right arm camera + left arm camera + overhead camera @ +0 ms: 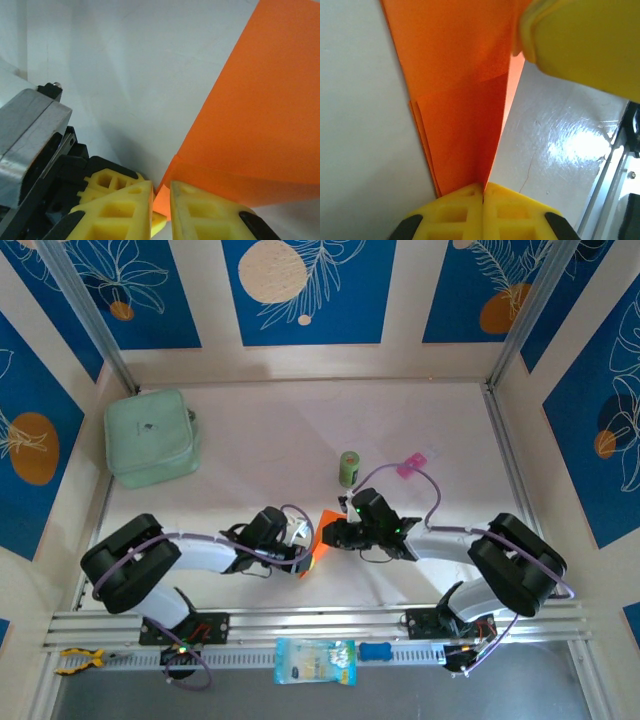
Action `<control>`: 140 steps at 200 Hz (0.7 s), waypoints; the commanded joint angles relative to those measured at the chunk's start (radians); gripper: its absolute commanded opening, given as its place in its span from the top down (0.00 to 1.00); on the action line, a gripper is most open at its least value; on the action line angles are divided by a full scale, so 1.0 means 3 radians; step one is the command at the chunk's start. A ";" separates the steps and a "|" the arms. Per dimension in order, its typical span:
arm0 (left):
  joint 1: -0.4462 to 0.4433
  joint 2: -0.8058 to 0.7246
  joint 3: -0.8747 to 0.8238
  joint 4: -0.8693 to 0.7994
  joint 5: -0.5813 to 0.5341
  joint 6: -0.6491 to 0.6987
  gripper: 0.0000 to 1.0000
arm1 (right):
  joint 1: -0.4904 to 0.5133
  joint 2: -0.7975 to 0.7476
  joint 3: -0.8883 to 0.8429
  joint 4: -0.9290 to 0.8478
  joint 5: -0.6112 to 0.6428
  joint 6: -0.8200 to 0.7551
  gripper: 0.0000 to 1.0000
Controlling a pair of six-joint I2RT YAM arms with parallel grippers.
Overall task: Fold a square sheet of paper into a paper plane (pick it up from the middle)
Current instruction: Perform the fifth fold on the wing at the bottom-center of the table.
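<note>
Yellow jaws of the left gripper: closed flat together, pinching the lower tip of the orange paper.
Yellow jaws of the right gripper: narrowed to a slit with orange showing in it, still part open around a corner of the same sheet.
Orange paper: partly folded into several layers and held up by the left gripper, just to the near side of the green can. White table beneath.

Hazards, as judged:
- Tear: thin paper, once gripped at two close points, if the arms pull apart or twist against each other.
- Slip: the left hold sits at the very edge, so little paper lies within the jaws. The layers could fan out and lose the crease.
- Collision: a second yellow finger, presumably the right arm's, looms close over the left jaws.

Views:
- Top external: both arms converging on the near side of the can, pink packet to its right, mint-green pouch far to its left. Grip detail too small to read.
- Left wrist: stacked layer edges and a cross crease.
- Right wrist: an overlapping flap beside the jaws.
</note>
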 commanded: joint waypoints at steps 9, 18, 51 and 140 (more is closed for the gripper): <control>0.0082 0.0139 0.0033 0.0094 0.0249 -0.0140 1.00 | -0.0069 0.0061 0.0015 0.0135 -0.0046 0.0065 0.83; 0.0098 0.0170 0.0022 0.0149 0.0279 -0.0182 1.00 | -0.0082 0.0056 0.0014 0.0141 -0.0064 0.0062 0.83; 0.0179 0.0306 -0.0054 0.0490 0.0430 -0.0459 1.00 | -0.0115 -0.0040 -0.0025 0.0053 -0.0079 0.0050 0.83; 0.0264 0.0401 -0.0200 0.0950 0.0513 -0.0780 1.00 | -0.0159 -0.0165 -0.0110 0.0002 -0.0172 0.0033 0.83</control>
